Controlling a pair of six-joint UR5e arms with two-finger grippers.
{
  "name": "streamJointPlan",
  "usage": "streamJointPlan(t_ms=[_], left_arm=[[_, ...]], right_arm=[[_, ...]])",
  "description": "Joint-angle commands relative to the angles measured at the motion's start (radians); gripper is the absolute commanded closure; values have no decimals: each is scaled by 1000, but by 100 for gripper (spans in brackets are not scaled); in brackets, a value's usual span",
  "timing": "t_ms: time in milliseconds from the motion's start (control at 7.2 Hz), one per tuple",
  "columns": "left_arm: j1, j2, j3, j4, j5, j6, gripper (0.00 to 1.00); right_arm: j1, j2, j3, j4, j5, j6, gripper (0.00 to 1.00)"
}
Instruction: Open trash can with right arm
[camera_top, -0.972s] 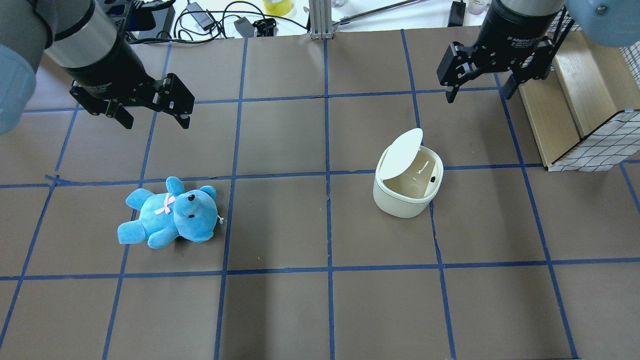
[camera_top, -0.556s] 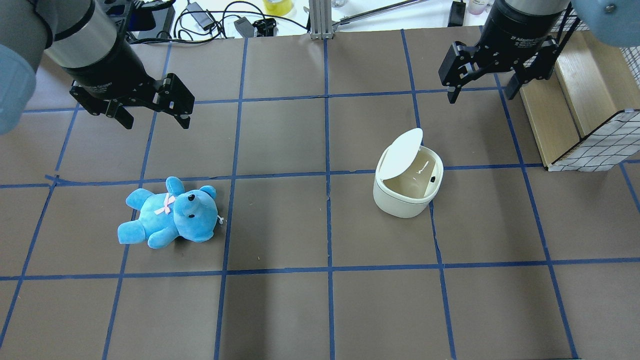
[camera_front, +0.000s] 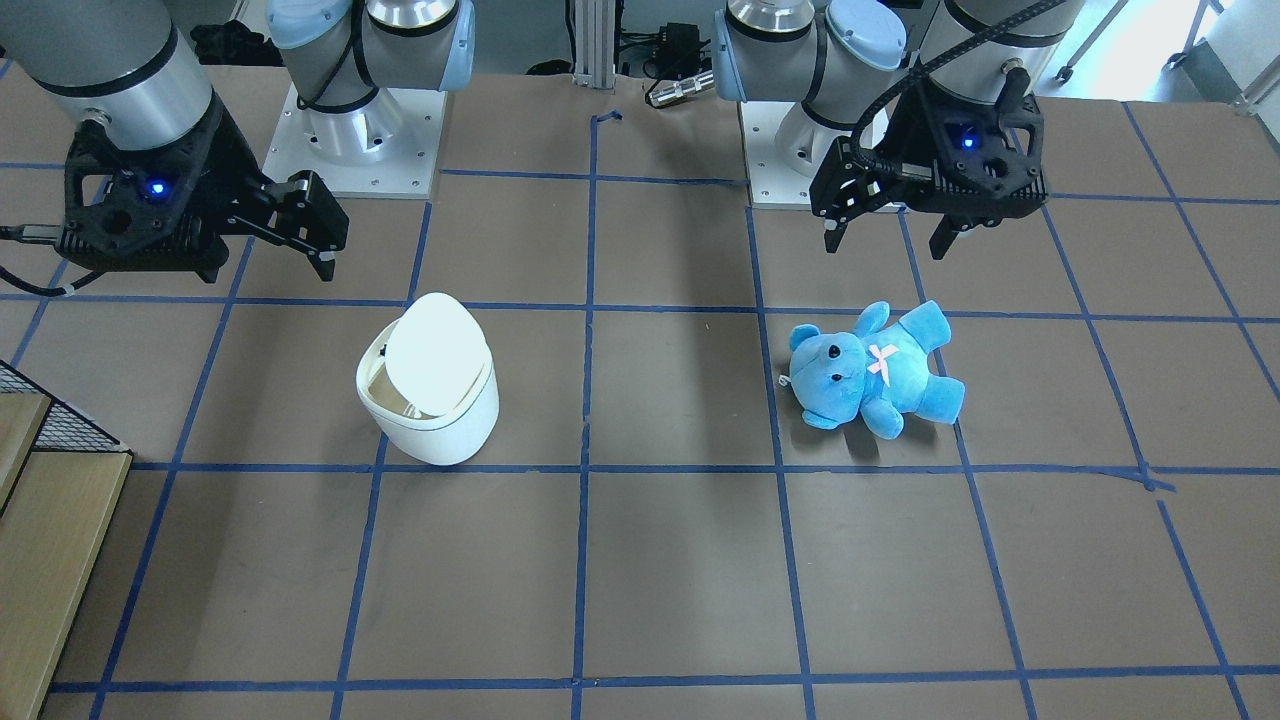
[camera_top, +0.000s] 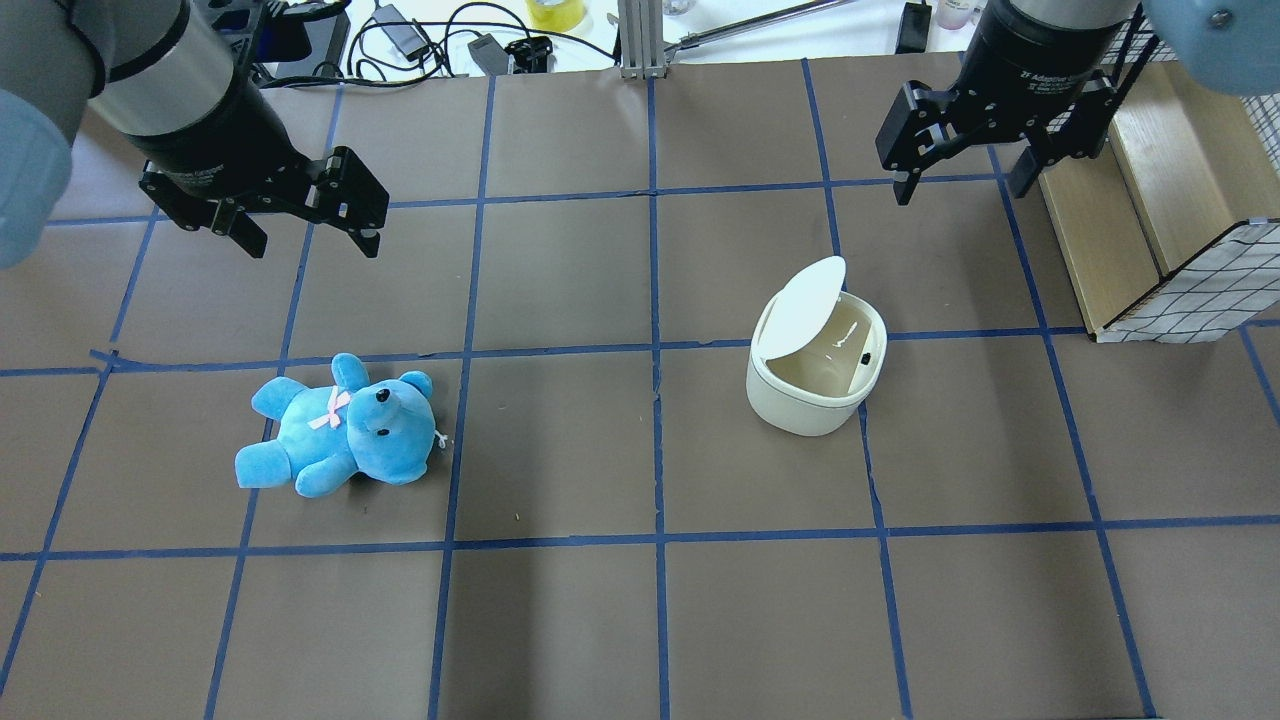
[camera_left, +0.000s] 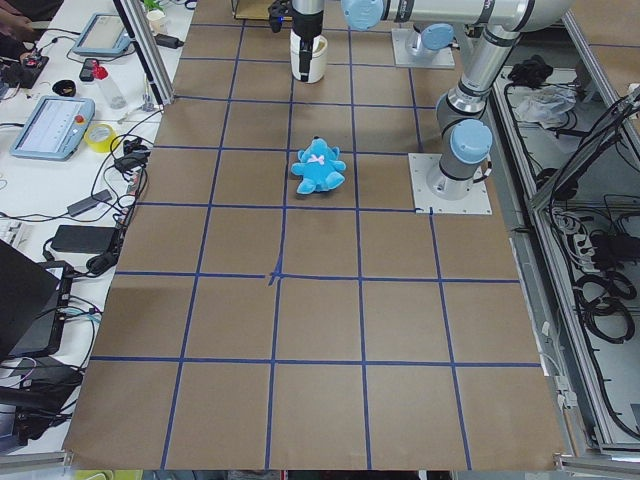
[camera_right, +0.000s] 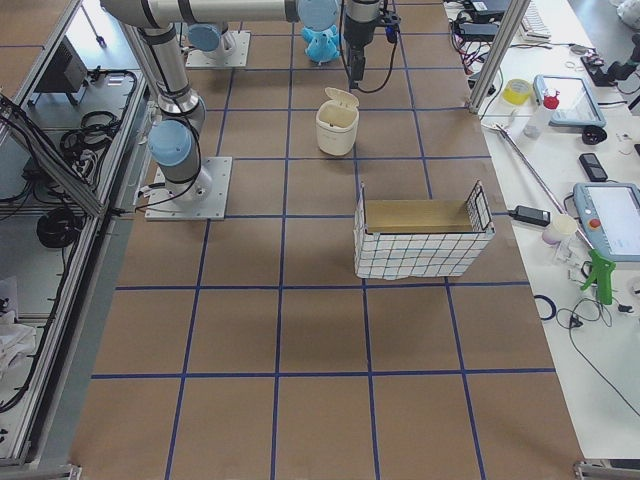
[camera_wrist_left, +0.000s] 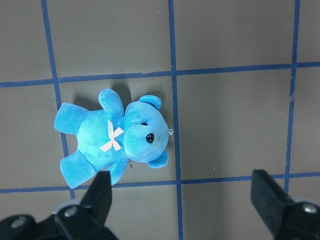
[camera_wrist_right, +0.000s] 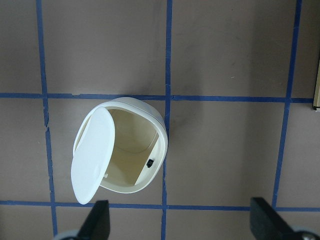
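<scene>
Trash can (camera_top: 800, 402) upright, lid (camera_top: 803, 305) up

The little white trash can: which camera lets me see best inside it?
The right wrist-mounted view: it looks straight down into the trash can, lid flipped up. Overhead shows the inside at a slant; front-facing, the lid hides most of it; the side views show it small and far.

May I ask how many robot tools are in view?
2: the left tool hangs near the blue bear, the right tool near the open trash can. None looks hidden.
</scene>
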Motion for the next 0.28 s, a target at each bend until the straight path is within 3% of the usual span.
streamJointPlan(t_ms=[0, 139], left_arm=[[0, 0, 0, 0, 0, 0, 0], [0, 0, 0, 0, 0, 0, 0]], right_arm=[[0, 0, 0, -6, 2, 4, 0], [0, 0, 0, -6, 1, 4, 0]])
